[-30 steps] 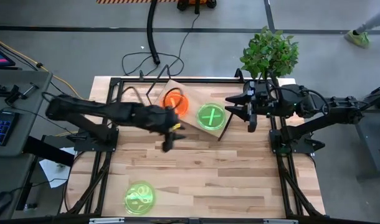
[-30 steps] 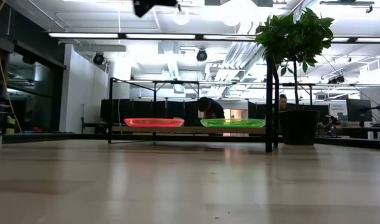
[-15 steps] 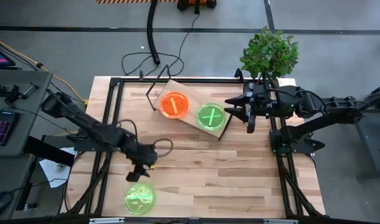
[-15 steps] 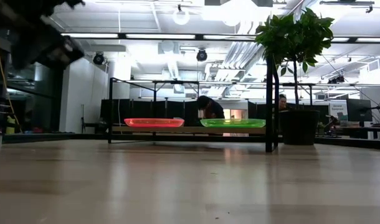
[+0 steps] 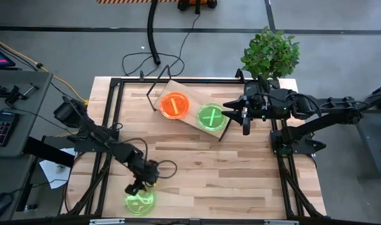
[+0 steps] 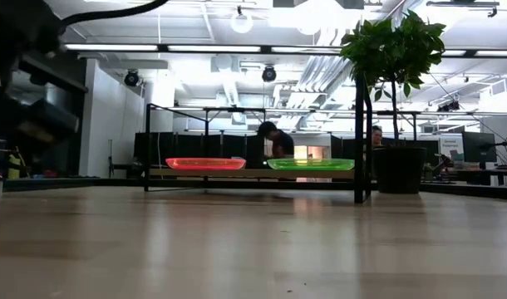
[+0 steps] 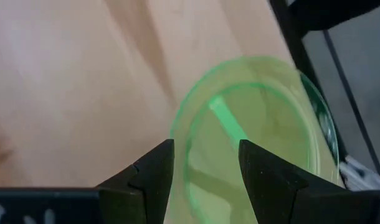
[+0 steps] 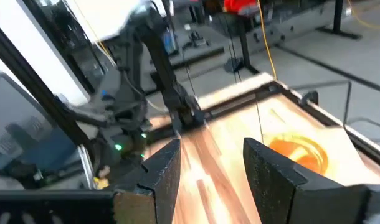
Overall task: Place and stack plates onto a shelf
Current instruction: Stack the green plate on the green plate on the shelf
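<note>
Wooden tabletop (image 5: 203,169) fills my overhead feed, with a dark frame around it and grey floor beyond. Toward the far edge the shelf (image 5: 192,125) sits at an angle, and two plates rest on it side by side: an orange plate (image 5: 174,105) on the left and a green plate (image 5: 212,117) on the right, close together, though I can't tell from above whether their rims touch. From table height I see both of them lying flat on the board, orange (image 6: 205,164) and green (image 6: 311,164), with a potted plant (image 5: 270,53) at the table's far right corner.

A second green plate (image 5: 139,200) lies flat on the table near the front left edge. My left gripper (image 5: 138,187) is right over its far rim, and through the left wrist camera I see the two fingers (image 7: 149,176) spread apart with the plate (image 7: 258,130) showing between and past them, nothing grasped.

My right gripper (image 5: 243,116) hangs just beside the shelf's right end, near the green plate there. Its fingers (image 8: 162,169) are parted with nothing between them.

In the room beyond the table, a person (image 6: 274,139) is visible behind the shelf.
</note>
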Controlling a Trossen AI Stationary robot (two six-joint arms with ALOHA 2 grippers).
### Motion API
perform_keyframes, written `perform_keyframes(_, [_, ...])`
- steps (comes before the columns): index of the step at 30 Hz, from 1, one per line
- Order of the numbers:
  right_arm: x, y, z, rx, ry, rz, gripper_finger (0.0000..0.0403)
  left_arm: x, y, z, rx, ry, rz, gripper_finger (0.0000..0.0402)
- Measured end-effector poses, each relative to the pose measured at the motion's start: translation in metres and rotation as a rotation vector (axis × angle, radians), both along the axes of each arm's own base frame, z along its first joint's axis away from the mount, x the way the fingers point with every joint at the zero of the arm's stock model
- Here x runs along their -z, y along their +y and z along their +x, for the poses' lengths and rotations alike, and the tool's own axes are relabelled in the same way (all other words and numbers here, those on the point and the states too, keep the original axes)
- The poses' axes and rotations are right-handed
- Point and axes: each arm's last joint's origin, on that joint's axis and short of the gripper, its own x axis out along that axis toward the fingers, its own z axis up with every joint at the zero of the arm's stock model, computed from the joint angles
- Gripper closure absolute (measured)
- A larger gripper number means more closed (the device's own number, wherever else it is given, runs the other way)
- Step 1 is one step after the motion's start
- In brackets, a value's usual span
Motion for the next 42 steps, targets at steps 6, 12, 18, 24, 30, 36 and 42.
perform_keyframes(6, [0.005,0.000,0.001,0.005,0.038,0.020,0.0247,0.019,-0.009,0.002,-0.025,0.072,0.021,0.0232])
perform_keyframes(12, [0.005,0.000,0.001,0.003,0.042,0.018,0.0247,0.024,-0.014,0.001,-0.024,0.073,0.010,0.0232])
perform_keyframes(18, [0.005,0.000,0.002,0.002,0.042,0.018,0.0247,0.019,-0.010,0.001,-0.049,0.053,0.032,0.0232])
perform_keyframes(24, [0.005,0.000,0.001,0.012,0.040,0.016,0.0247,0.018,0.004,-0.001,-0.076,0.021,0.206,0.0232])
perform_keyframes(30, [0.004,0.000,0.002,0.014,0.031,0.019,0.0247,0.021,0.029,0.008,-0.166,-0.012,0.383,0.0232])
perform_keyframes(36, [0.004,0.000,0.002,0.017,0.030,0.031,0.0247,0.020,0.056,0.024,-0.275,-0.055,0.419,0.0232])
perform_keyframes(42, [0.004,0.000,0.002,0.019,0.029,0.037,0.0247,0.000,0.071,0.031,-0.280,-0.046,0.387,0.0232])
